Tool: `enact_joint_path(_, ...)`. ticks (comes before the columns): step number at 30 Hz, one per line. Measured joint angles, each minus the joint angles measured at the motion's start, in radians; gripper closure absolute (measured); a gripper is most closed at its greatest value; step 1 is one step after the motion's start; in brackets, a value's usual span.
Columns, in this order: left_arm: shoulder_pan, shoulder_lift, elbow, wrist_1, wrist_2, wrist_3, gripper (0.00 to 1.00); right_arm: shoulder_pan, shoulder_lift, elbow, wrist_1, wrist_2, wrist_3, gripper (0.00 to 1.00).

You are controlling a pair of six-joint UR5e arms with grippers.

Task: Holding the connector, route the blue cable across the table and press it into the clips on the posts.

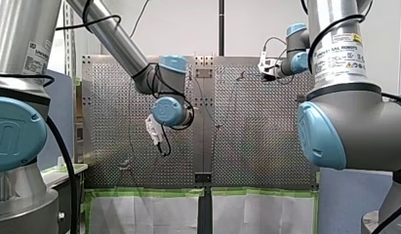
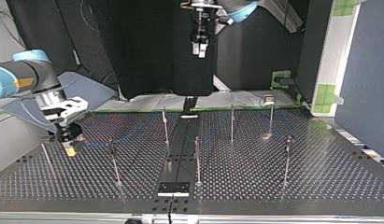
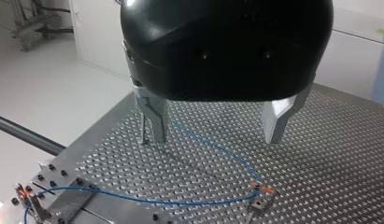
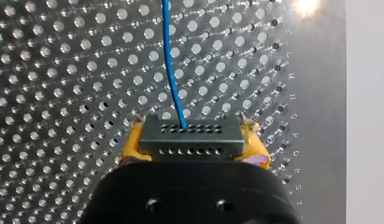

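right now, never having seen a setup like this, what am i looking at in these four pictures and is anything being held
These are two robot arms working over a perforated metal table with thin upright posts on it. The front view looks from behind the arms; the top view faces them from across the table; the other two come from cameras on the wrists. My right gripper, with yellow pads, is shut on a small grey connector, and a blue cable leads away from it over the table. My left gripper hangs open above the table, holding nothing.
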Motion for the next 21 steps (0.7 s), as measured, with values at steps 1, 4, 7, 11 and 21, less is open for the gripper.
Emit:
enact_joint_path(1,0.000,0.000,-0.007,0.000,0.000,0.001,0.00,-0.001,0.000,0.000,0.000,0.001,0.000,1.00)
enact_joint_path(4,0.002,0.000,-0.034,0.007,0.010,0.007,0.00,-0.002,0.000,0.000,0.000,0.008,0.000,1.00)
enact_joint_path(7,0.005,0.000,-0.065,0.018,0.032,0.015,0.00,-0.002,0.000,0.000,0.001,0.015,0.000,1.00)
enact_joint_path(11,0.011,0.000,-0.099,0.029,0.046,0.026,0.00,-0.002,0.000,0.001,0.004,0.019,0.000,1.00)
enact_joint_path(21,0.017,0.000,-0.132,0.046,0.053,0.039,0.00,0.001,-0.001,0.001,0.008,0.019,0.000,1.00)
